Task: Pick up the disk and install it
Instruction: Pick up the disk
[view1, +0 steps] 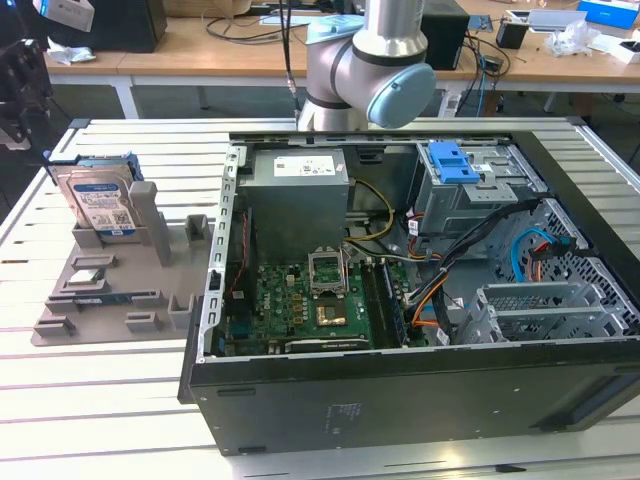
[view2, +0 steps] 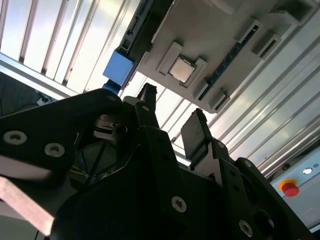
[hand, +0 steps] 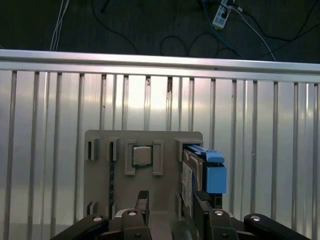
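The disk is a silver drive with a white-and-blue label and blue rails. It stands on edge in a slot at the back of the grey fixture plate, on the exterior view's left. In the first wrist view the disk shows edge-on beside a chip seated in the plate. My gripper hangs open above the plate and clear of the disk, with nothing between its black fingers. The second wrist view shows the gripper and the disk's blue rail.
An open computer case lies on the slatted metal table, to the exterior view's right of the plate. It holds a motherboard, a grey power supply, cables and a drive cage with a blue latch. The arm's base stands behind it.
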